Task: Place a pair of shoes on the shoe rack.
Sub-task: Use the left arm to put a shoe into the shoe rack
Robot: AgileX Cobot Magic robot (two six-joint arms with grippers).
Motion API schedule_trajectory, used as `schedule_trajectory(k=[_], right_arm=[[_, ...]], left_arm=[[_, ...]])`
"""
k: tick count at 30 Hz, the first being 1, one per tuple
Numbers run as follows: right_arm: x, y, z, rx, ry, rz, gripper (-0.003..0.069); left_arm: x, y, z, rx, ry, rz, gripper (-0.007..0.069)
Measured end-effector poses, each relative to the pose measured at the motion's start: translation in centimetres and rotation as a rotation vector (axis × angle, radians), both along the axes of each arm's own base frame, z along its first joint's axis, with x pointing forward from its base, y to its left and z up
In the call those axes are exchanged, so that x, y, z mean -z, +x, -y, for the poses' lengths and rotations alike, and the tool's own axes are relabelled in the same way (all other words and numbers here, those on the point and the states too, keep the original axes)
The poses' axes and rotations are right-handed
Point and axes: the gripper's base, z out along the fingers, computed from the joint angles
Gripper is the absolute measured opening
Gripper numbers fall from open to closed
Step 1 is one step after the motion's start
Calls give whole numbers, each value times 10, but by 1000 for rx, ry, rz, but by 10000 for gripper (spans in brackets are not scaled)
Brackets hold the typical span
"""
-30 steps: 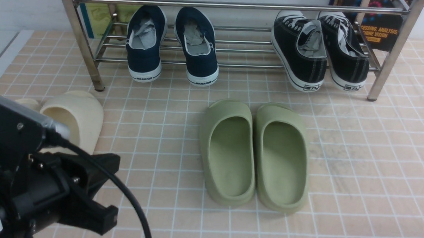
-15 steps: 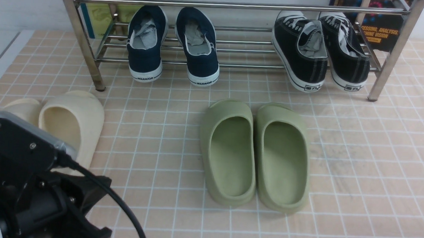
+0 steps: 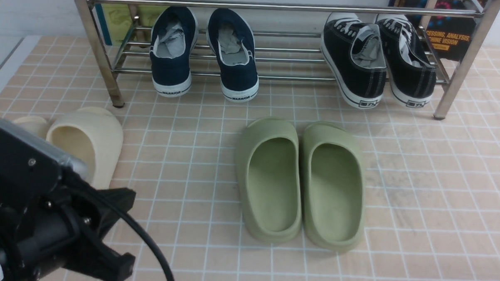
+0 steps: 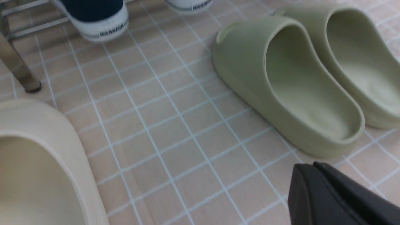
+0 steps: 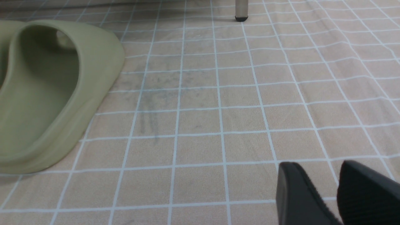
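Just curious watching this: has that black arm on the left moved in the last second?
Yes. The left arm dipped lower, uncovering more of the cream clogs, then rose back partway.

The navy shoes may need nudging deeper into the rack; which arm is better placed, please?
Left. The navy shoes sit toward the rack's left end, nearer the left fingers; the right fingers face bare floor beyond the green clog.

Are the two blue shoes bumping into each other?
Apart. The front view shows bare rack bars and tiled floor between the left blue shoe and the right blue shoe.
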Motion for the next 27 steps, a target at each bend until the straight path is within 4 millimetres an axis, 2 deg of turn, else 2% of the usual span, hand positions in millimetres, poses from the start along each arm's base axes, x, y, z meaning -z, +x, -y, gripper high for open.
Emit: schedule_trajectory(k=[8, 12, 15, 20, 23, 27], right_arm=[[0, 0, 0, 0, 0, 0, 239], [0, 0, 0, 0, 0, 0, 239], [0, 0, 0, 0, 0, 0, 239], [0, 0, 0, 0, 0, 0, 239], [0, 0, 0, 0, 0, 0, 239], [0, 0, 0, 0, 0, 0, 239]], left_arm=[[-14, 3, 5, 26, -91, 141, 22], [-21, 12, 13, 57, -140, 239, 22], [-27, 35, 27, 45, -155, 185, 22], [-34, 86, 54, -8, -33, -35, 22], [-31, 122, 73, -25, 46, -126, 22], [-24, 164, 99, -29, 77, -161, 22]])
